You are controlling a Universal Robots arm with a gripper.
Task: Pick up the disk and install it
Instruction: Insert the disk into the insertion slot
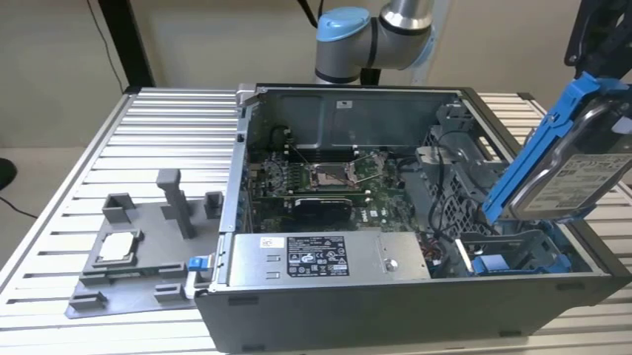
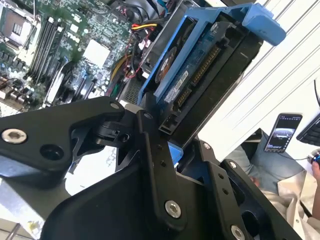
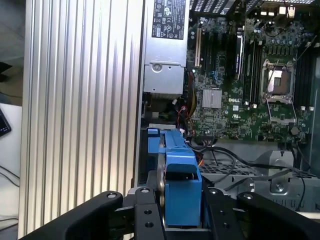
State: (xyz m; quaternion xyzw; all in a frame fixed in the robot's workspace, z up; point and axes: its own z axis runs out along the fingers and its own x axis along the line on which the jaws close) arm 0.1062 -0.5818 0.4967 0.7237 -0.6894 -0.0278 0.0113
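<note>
The disk (image 1: pixel 578 174), a silver-grey drive with a white label in a bright blue carrier, hangs tilted at the exterior view's right, above the right end of the open computer case (image 1: pixel 395 310). My black gripper (image 1: pixel 599 52) is shut on the disk from above. In both wrist views the disk (image 2: pixel 200 75) (image 3: pixel 180 170) sits edge-on between the black fingers of the gripper (image 2: pixel 175 145) (image 3: pixel 182 205). Below it in the case lies a drive bay (image 1: pixel 513 255) with blue plastic parts.
Inside the case are the motherboard (image 1: pixel 326 177) and a grey power supply (image 1: pixel 326 255) with a label. On the ribbed table, at the exterior view's left, a grey fixture (image 1: pixel 138 288) holds a small square chip (image 1: pixel 117 248). A person's phone (image 2: pixel 282 132) shows beyond the table.
</note>
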